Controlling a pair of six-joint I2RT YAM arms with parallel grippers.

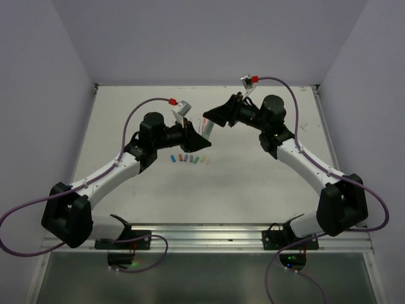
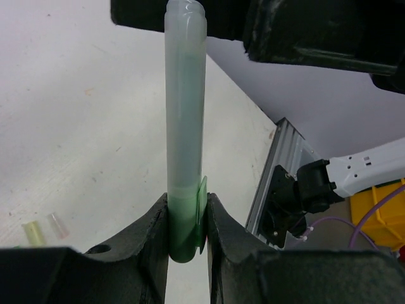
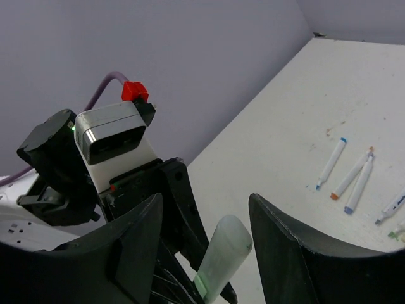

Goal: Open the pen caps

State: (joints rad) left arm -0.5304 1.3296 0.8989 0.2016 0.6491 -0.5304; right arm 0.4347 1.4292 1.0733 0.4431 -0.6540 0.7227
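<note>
A pale pen (image 2: pixel 185 107) stands upright in my left gripper (image 2: pixel 188 234), which is shut on the green pen cap (image 2: pixel 182 231) at the pen's lower end, clip side against the right finger. My right gripper (image 3: pixel 205 244) is open, its fingers on either side of the pen's rounded free end (image 3: pixel 226 250) without touching it. From above, both grippers meet over the middle of the table around the pen (image 1: pixel 204 128). Several loose pen caps (image 1: pixel 188 158) lie in a row on the table just in front; a yellowish one (image 2: pixel 35 233) and a clear pinkish one (image 2: pixel 58 225) show in the left wrist view.
Several uncapped white pens (image 3: pixel 350 177) lie together on the table in the right wrist view. The left arm's wrist camera (image 3: pixel 114 136) sits close behind the right fingers. An aluminium rail (image 2: pixel 278 164) edges the table near the arm bases, with a yellow bin (image 2: pixel 380 209) beyond it.
</note>
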